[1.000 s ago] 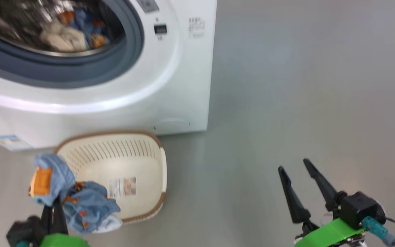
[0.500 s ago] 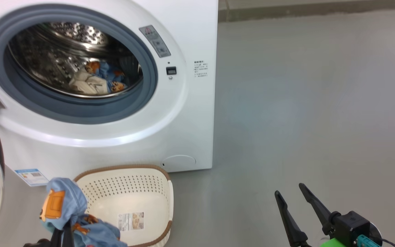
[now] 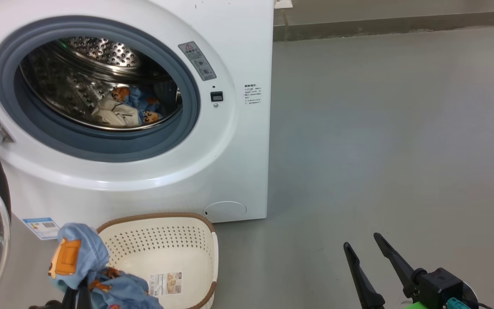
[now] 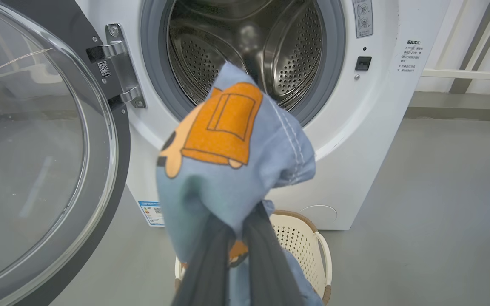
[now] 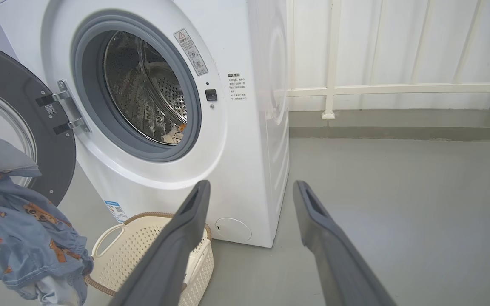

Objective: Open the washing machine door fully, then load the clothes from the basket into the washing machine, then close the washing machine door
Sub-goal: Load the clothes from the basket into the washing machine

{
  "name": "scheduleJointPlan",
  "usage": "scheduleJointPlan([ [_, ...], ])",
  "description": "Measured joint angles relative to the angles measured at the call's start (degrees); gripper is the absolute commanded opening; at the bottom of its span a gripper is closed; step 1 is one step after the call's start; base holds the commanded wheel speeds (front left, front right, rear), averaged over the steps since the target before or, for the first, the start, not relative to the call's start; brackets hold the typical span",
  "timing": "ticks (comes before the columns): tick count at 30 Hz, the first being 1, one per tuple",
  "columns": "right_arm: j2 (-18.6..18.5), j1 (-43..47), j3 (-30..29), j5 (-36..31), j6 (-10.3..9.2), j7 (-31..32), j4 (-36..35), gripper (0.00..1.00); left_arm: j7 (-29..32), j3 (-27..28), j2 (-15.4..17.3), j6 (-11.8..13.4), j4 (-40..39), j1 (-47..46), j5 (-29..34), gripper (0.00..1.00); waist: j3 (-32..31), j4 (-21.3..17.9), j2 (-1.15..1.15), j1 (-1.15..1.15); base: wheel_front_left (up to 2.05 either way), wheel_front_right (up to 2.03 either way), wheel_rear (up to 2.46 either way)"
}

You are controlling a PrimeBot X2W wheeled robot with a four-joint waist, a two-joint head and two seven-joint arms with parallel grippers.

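black-ringed round glass door (image 4: 32,144) stands open; blue-and-cream printed clothes (image 3: 122,109) lie in the drum (image 3: 97,51). left jaws pinch one light blue piece (image 4: 228,170) near the cream perforated basket (image 3: 174,249); right jaws spread. loading it, then closing, remain.

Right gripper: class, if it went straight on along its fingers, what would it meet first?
Probably the washing machine, near the corner where its white front meets its side. The right gripper is open and holds nothing. How far off the machine stands is unclear from the wrist view.
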Motion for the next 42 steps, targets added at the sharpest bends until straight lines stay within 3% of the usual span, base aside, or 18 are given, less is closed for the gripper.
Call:
scheduleJointPlan([
  [21, 0.04, -0.02, 0.11, 0.26, 0.0, -0.01, -0.4, 1.0, -0.11, -0.53, -0.23, -0.23, 1.72, -1.99, -1.44, 0.0, 1.92, -0.17, 0.0, 0.0, 0.0, 0.0, 0.0],
  [30, 0.07, -1.92, 0.71, 0.35, 0.0, -0.12, -1.09, 1.0, -0.98, -0.07, -1.01, -3.66, 10.47, -12.66, -4.24, 0.0, 6.2, -1.51, 0.0, 0.0, 0.0, 0.0, 0.0],
  [42, 0.03, -7.82, 1.59, 0.74, 0.0, -1.58, -1.31, 1.0, 0.86, 2.6, 0.19, -8.73, 25.86, -35.29, -8.14, 0.0, 14.96, -3.39, 0.0, 0.0, 0.0, 0.0, 0.0],
])
